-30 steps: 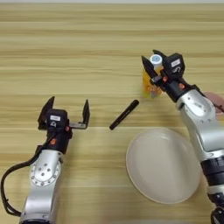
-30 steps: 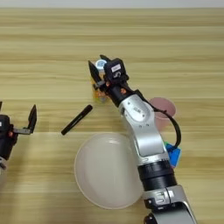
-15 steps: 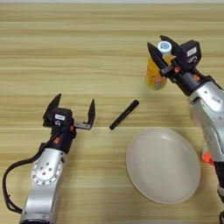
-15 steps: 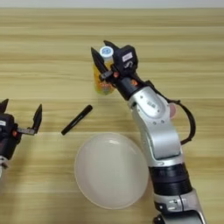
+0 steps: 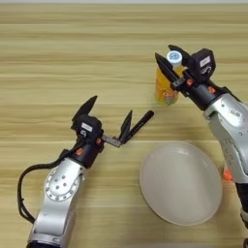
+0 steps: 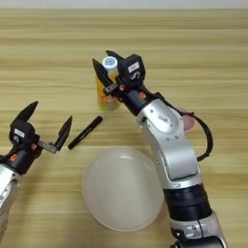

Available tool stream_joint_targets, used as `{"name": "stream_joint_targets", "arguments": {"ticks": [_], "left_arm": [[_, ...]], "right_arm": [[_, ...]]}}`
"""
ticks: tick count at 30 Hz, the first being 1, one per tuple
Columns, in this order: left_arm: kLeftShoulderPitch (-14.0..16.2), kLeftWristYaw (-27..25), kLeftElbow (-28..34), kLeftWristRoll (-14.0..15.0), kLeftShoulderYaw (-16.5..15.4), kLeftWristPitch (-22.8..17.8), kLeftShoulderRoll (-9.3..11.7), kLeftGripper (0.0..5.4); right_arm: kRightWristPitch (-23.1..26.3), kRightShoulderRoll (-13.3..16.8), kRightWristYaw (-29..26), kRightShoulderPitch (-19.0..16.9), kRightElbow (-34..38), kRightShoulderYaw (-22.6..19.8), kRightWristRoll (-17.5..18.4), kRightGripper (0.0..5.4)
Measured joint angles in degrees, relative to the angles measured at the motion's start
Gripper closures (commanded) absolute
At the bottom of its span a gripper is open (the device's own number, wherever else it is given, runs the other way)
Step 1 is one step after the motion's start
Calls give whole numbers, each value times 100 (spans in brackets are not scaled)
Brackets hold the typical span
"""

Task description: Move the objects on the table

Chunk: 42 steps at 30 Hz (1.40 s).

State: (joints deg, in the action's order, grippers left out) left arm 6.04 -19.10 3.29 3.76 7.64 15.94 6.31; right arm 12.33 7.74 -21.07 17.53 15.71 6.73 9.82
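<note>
Light-wood table [image 5: 58,43] with horizontal grain stripes, bearing all objects shown except the bottle. Round beige plate [image 5: 181,183] lies flat on the near right part of the table, nothing on it. Right arm reaches over from the right side; the right gripper [image 5: 170,62] sits at the top of the orange-juice bottle [image 5: 164,86], its two black fingers closed on the bottle, holding it. The bottle is held upright above the table, beyond the plate and well apart from it. Left arm rises from the near left corner; the left gripper [image 5: 109,116] hovers left of the plate, its two fingers wide apart and holding nothing. Black pen [image 6: 85,131] lies on the table at a slant, between the left gripper and the bottle; its near end looks just beside the left gripper's right finger, but the finger is well above it and not touching. Pink cup [image 6: 188,123] shows only as a sliver behind the right forearm.
</note>
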Motion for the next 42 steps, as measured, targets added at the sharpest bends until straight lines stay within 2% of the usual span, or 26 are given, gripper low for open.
{"name": "stream_joint_targets", "arguments": {"ticks": [7, 17, 23, 32, 36, 42], "left_arm": [[-247, -207, -8, 97, 208, -84, -27, 0], [-910, -403, -502, 219, 318, -176, -149, 0], [-1059, -674, -567, 433, 387, -223, -221, 0], [-1181, -998, -597, 527, 523, -247, -222, 0], [-1286, -1072, -785, 526, 590, -241, -237, 0], [-1598, -1089, -1231, 517, 601, -164, -331, 0]], "right_arm": [[1, -20, -52, -1, -13, 55, 8, 361], [76, -77, -58, -14, -8, 161, 35, 361], [80, -110, -62, -14, -7, 231, 37, 361], [78, -123, -79, 0, -111, 260, 35, 361], [77, -141, -88, 18, -154, 294, 35, 361], [77, -195, -97, 19, -144, 407, 36, 361]]}}
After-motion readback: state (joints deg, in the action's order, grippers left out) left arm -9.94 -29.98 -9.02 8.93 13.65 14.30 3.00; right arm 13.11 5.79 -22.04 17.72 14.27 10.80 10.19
